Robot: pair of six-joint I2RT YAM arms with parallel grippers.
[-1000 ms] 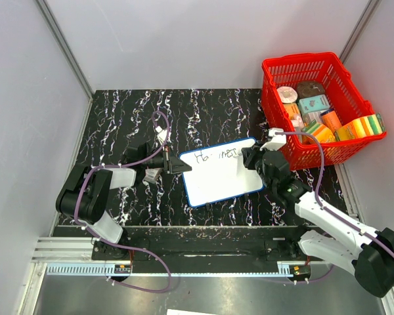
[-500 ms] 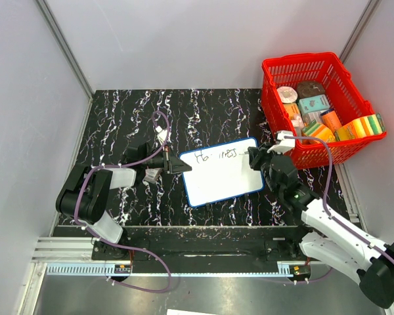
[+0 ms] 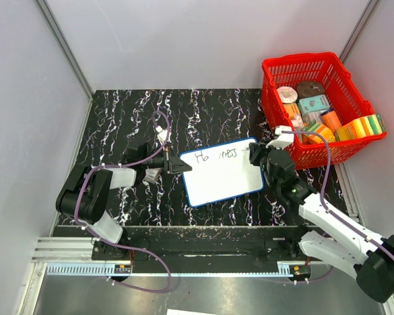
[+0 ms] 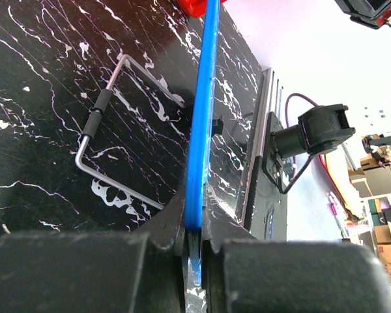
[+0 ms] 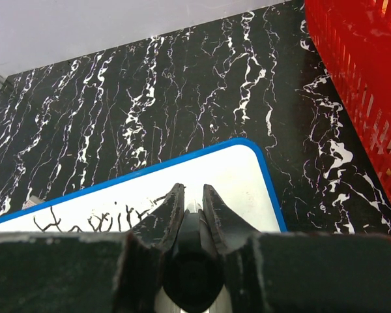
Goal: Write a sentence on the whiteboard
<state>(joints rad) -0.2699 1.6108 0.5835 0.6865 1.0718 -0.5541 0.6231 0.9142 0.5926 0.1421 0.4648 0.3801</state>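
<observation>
Whiteboard, blue-rimmed, short dark sentence

1. The table has a black top veined with white (much like marble), evenly lit.
2. Pale grey wall panels close its far, left and right edges.
3. Aluminium posts rise at both far corners.
4. A slotted metal rail lines the near edge, with grey floor below.
5. Cardboard boxes show beyond, in the left wrist view.

The right gripper and its marker have barely moved along the whiteboard, uncovering no more of the sentence.
</observation>
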